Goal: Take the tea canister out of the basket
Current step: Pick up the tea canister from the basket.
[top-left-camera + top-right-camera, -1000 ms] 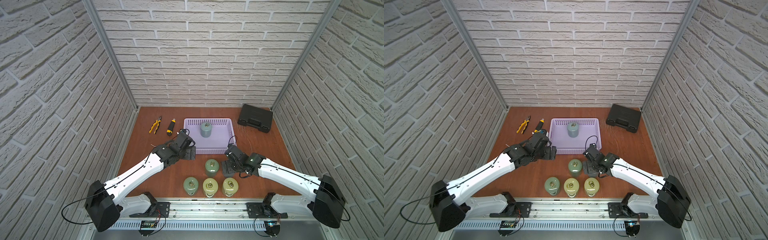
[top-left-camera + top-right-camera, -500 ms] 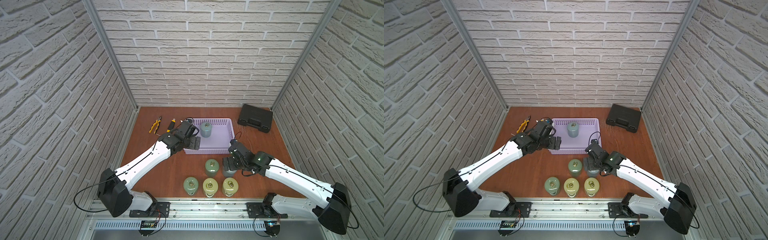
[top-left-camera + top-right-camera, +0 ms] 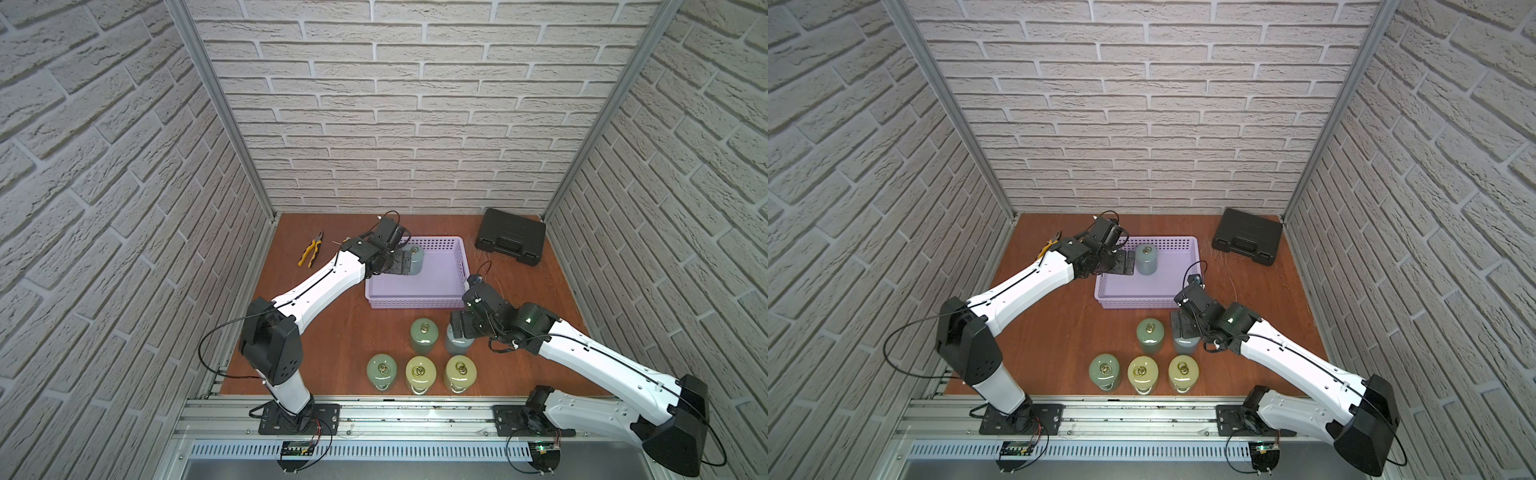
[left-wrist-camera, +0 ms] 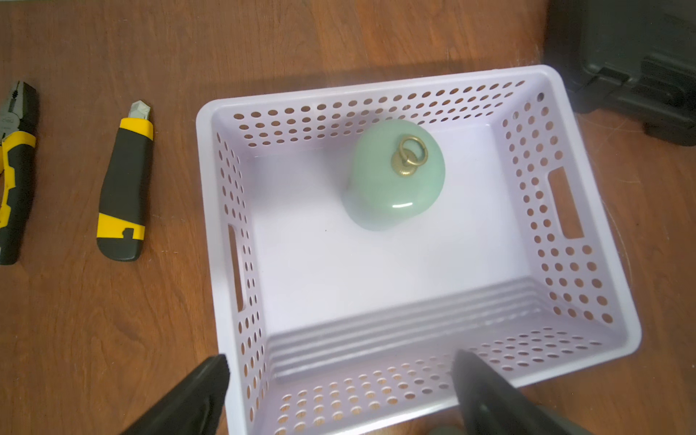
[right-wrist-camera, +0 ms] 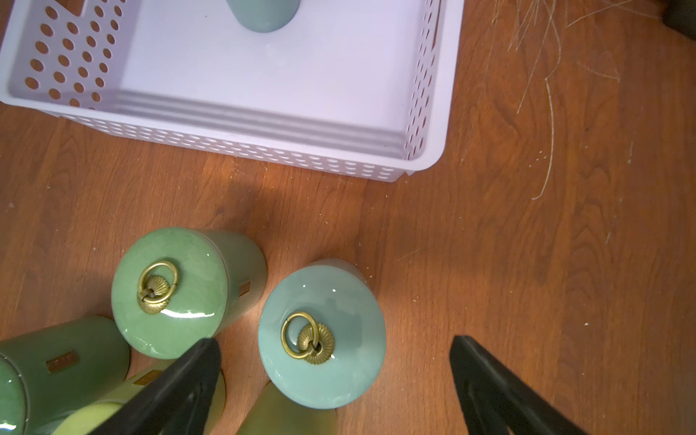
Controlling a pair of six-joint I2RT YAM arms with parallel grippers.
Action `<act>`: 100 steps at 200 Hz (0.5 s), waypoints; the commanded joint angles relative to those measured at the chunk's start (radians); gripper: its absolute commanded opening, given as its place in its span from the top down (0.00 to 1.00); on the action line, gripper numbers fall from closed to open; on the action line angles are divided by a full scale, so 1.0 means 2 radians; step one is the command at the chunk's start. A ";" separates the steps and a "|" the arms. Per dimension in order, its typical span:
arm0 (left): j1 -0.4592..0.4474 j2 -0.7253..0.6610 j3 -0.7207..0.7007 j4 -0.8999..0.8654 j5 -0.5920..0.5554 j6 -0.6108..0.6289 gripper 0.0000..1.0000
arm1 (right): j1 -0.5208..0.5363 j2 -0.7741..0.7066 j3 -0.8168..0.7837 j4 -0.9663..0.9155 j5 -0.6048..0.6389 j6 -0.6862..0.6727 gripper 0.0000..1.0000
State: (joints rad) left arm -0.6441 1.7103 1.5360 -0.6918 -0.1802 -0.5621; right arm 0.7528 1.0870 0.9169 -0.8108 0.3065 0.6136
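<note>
the left claw (image 4: 339, 359) hangs wide open, holding nothing. from above it sits just beside the canister (image 3: 1146, 259), on its left, not yet around it. the right claw (image 5: 334, 342) is spread open too, over a blue jar (image 5: 322, 335) on the worktop (image 3: 332, 332), and i see no grip there.

the canister stands upright in the basket (image 4: 376, 89), toward the far wall and alone. five jars already stand outside, so i take this for the reach to the last one. next, i'd say, the left claw needs to get its fingers around the round body below the lid, close firmly, then lift straight up before crossing the wall.

the canister looks like glazed ceramic: pale green, glossy, with a domed lid and a brass ring on top. that glaze could slip in a light pinch. the basket is thin lavender plastic with punched round holes, slot handles and a smooth floor. it looks light enough to shift if bumped. the worktop is reddish wood grain, with a knife (image 4: 124, 180) and pliers (image 3: 309, 249) lying off to the left.
</note>
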 commanded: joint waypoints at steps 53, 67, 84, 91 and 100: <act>0.002 0.110 0.120 -0.069 -0.041 -0.048 0.02 | 0.003 -0.027 0.010 -0.016 0.048 0.002 0.00; 0.002 0.127 0.139 -0.073 -0.040 -0.049 0.02 | 0.003 -0.031 0.009 -0.018 0.049 0.002 0.00; 0.000 0.143 0.153 -0.070 -0.040 -0.048 0.02 | 0.003 -0.036 0.008 -0.020 0.054 0.004 0.00; -0.001 0.148 0.158 -0.068 -0.041 -0.048 0.02 | 0.002 -0.037 0.007 -0.021 0.055 0.004 0.00; -0.001 0.155 0.164 -0.068 -0.041 -0.048 0.02 | 0.003 -0.038 0.007 -0.022 0.056 0.005 0.00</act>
State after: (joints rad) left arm -0.6441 1.9915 1.8214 -0.8043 -0.2413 -0.6453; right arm 0.7528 1.0348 0.9169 -0.8429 0.3840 0.6147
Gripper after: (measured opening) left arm 0.983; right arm 0.998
